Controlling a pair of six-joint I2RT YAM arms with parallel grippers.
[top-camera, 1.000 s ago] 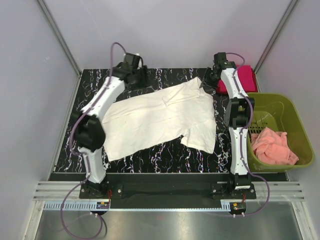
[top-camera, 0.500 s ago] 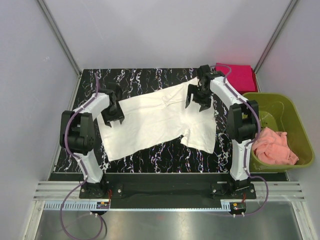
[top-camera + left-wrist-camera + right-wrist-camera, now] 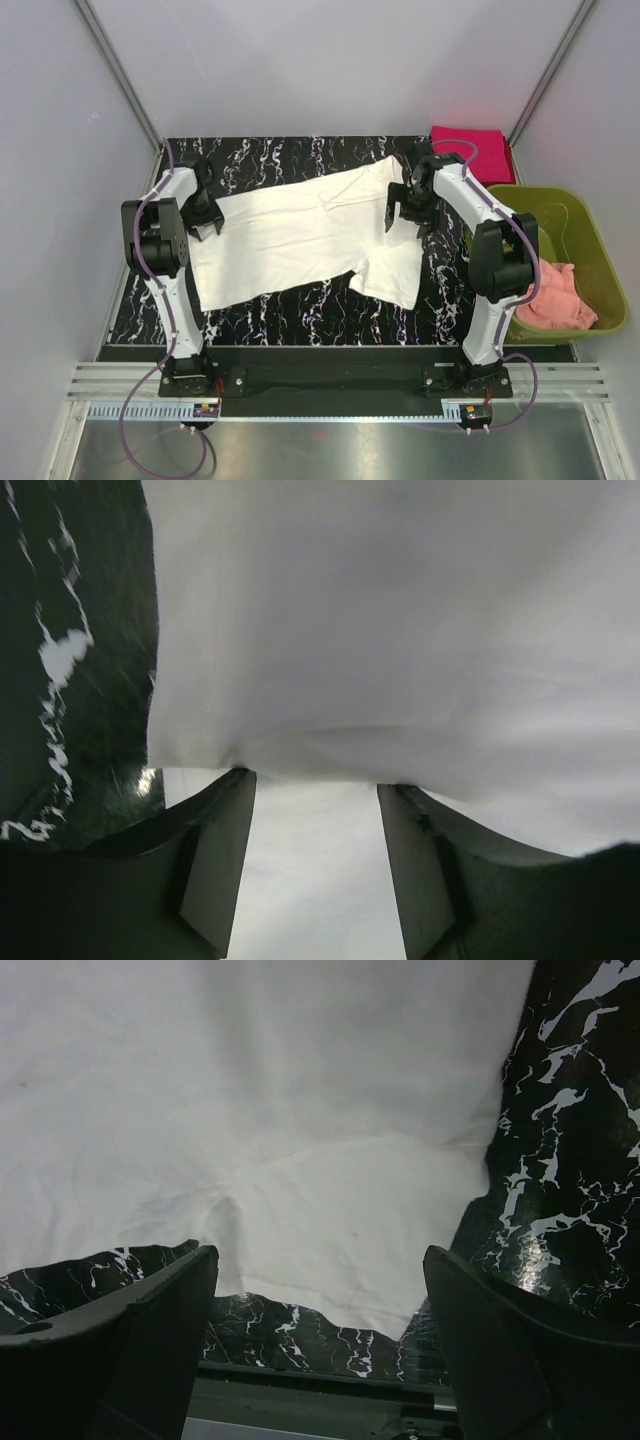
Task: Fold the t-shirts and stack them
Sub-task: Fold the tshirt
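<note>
Rightward, pink cloth (image 3: 552, 298) in green basket (image 3: 556, 214); left hand (image 3: 315, 783) half-open over cream shirt (image 3: 300, 235), right hand (image 3: 318, 1254) wide, empty.

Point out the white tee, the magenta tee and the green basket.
white tee (image 3: 300, 235), top view, middle of the spread body.
magenta tee (image 3: 492, 155), top view, its visible top face.
green basket (image 3: 555, 228), top view, bare inner wall.

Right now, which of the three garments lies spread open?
The cream-white t-shirt, flat across the table; the magenta t-shirt sits folded at the far right corner, the pink cloth bunched in the green basket.
</note>
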